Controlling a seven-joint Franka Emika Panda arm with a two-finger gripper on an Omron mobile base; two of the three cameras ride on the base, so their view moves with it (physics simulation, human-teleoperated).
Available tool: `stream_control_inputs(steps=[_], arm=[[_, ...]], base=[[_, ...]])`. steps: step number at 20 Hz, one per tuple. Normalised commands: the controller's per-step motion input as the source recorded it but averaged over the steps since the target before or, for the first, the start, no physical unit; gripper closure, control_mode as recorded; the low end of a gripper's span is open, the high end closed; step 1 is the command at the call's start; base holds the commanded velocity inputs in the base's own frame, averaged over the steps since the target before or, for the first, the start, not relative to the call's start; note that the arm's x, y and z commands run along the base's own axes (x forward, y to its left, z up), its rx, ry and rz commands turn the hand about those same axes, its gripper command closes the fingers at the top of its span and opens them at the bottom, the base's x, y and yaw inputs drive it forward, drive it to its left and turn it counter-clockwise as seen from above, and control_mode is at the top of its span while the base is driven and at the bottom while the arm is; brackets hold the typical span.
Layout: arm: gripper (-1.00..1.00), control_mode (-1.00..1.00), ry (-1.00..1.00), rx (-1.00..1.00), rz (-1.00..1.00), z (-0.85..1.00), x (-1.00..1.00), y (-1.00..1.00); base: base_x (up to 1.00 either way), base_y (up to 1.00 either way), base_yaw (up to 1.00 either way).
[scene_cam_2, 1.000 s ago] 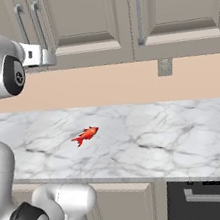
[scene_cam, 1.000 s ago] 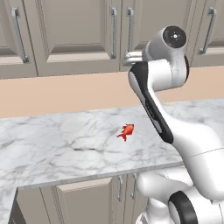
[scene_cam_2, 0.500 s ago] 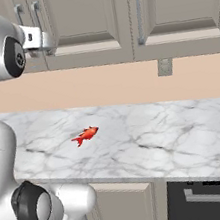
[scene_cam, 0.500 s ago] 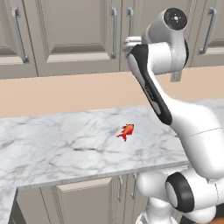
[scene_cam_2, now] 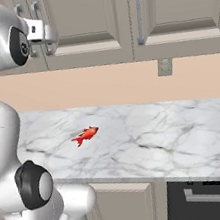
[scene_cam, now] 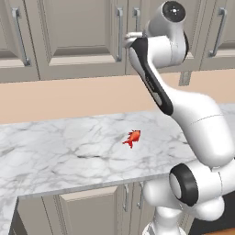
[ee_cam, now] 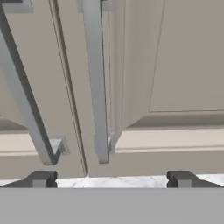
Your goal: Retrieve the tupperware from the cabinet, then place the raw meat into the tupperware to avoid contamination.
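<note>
The cabinet (ee_cam: 175, 65) is shut, its two bar handles (ee_cam: 97, 83) close together, so the claw (ee_cam: 111, 179), fully open and empty, could catch the wrong one. The table (scene_cam: 55, 156) has wide free marble. The raw meat (scene_cam: 132, 137) lies mid-table, nearer its front edge.
</note>
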Motion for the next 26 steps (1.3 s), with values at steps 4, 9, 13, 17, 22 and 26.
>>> stream_control_inputs(steps=[4,9,13,17,22,26], arm=[[-1.00,-1.00,-0.02,0.00,0.00,-0.05,0.36,0.11],[-1.00,-1.00,-0.07,0.00,0.00,-0.16,0.45,0.00],[-1.00,-1.00,-0.09,0.00,0.00,-0.14,0.33,0.06],[-1.00,-1.00,-0.07,0.00,0.00,-0.09,0.24,0.09],[1.00,-1.00,-0.04,0.00,0.00,-0.05,0.18,0.10],[1.00,-1.00,0.00,0.00,-0.02,0.00,0.00,0.01]], base=[[0.00,0.00,0.00],[0.00,0.00,0.00],[0.00,0.00,0.00],[0.00,0.00,0.00],[0.00,0.00,0.00],[0.00,0.00,0.00]])
